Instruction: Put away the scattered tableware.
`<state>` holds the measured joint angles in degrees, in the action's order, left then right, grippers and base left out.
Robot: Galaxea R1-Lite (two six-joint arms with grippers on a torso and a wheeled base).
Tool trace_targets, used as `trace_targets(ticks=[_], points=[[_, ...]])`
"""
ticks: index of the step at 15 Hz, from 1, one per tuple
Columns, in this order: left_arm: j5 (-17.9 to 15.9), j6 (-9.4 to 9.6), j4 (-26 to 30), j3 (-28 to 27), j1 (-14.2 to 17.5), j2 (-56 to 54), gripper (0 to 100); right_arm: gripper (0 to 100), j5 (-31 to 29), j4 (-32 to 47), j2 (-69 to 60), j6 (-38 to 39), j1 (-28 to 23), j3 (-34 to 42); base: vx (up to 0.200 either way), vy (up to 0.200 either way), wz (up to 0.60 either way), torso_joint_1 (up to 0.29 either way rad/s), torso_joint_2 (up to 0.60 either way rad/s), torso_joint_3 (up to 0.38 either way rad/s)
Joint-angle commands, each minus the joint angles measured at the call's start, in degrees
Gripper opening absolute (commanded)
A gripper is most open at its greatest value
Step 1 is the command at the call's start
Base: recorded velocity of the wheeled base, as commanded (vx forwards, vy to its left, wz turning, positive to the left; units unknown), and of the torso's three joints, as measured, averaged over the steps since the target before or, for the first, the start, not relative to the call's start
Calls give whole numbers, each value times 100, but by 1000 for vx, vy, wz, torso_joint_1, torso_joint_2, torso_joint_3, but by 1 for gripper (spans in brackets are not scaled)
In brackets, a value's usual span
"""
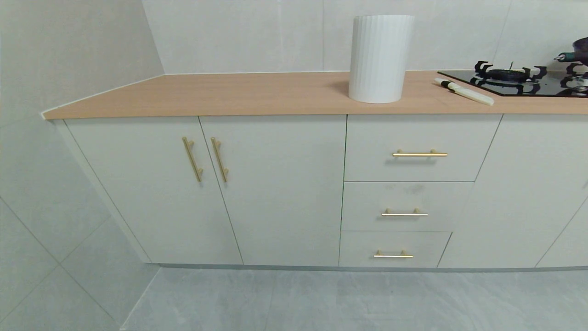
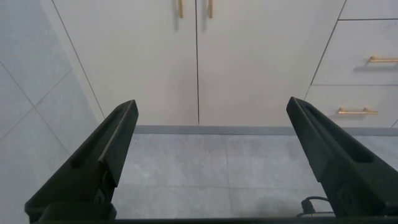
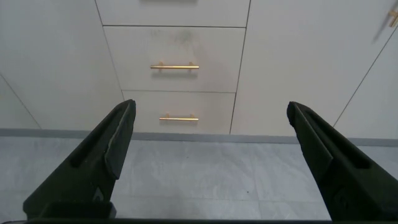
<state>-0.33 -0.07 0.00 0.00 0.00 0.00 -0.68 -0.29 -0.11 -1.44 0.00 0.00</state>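
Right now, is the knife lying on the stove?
No, the knife lies on the wooden countertop, just in front of the stove.

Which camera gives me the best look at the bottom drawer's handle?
Right wrist view: the bottom drawer's handle is seen head-on and nearest. The head view shows it from above and farther off. The left wrist view catches it obliquely and smaller.
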Motion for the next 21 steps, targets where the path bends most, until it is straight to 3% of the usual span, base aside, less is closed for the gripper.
trace_targets(ticks=[1, 21], points=[[-2, -10, 0, 0, 0, 9, 100, 100, -2, 3, 20, -14, 0, 0, 200, 0, 0, 2, 2, -2], [-2, -1, 0, 0, 0, 9, 100, 100, -2, 3, 20, 38, 0, 0, 200, 0, 0, 3, 2, 4]])
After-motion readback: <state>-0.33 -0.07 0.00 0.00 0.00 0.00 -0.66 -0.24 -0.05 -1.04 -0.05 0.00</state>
